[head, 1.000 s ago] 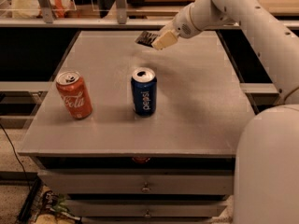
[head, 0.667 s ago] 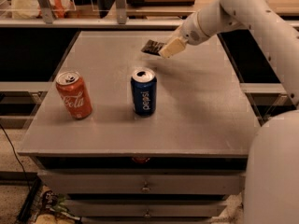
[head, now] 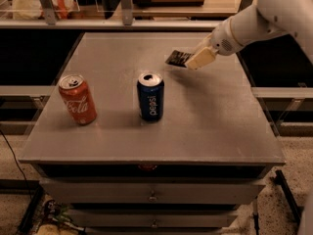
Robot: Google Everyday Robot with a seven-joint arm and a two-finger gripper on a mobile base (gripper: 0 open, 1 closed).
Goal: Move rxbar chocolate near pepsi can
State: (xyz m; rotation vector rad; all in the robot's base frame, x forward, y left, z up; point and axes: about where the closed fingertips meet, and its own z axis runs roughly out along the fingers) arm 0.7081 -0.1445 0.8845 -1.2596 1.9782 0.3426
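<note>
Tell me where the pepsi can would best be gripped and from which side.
Probably across the mid body of the pepsi can, coming from the view's right: it stands upright and round-sided, the Coca-Cola can stands to its left, and the hand hovers beyond it on the right, above the table, shut on the rxbar chocolate.

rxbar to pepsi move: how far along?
Done: the gripper is clamped on the rxbar chocolate, which looks lifted off the table. In hand: the bar hangs behind and to the right of the pepsi can, apart from it. Left: set it down beside the can and release.
</note>
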